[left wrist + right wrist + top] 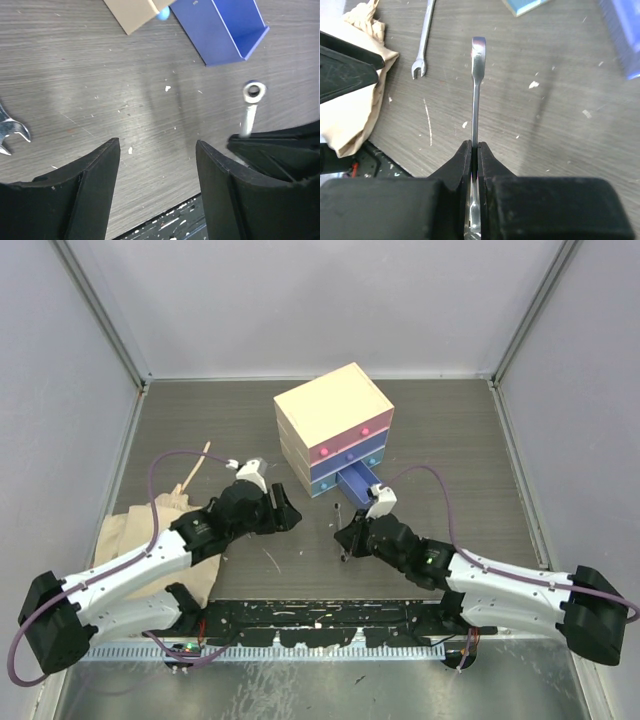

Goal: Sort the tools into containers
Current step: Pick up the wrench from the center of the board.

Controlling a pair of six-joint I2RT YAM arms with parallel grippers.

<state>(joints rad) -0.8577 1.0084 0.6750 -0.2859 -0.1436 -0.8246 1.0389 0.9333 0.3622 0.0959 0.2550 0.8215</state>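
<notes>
Silver ring-ended wrench sat pinched by its middle in the jaws of the right gripper, near the pulled-out blue plastic drawer. So thin a hold might let it pivot and strike the rim. The left gripper hung spread, empty.

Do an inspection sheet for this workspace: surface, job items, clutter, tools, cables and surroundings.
Surface: grey wood-grain table, with pale flecks and scratches.
Job's things: chest with its blue drawer pulled open; held wrench; second wrench flat on the table.
Clutter: beige cloth at the left; stick beside it.
Grippers: left tool open and empty; right tool shut on the held wrench.
Cables: purple left cable and right cable, one looped along each arm.
Surroundings: plain grey walls on three sides.
</notes>
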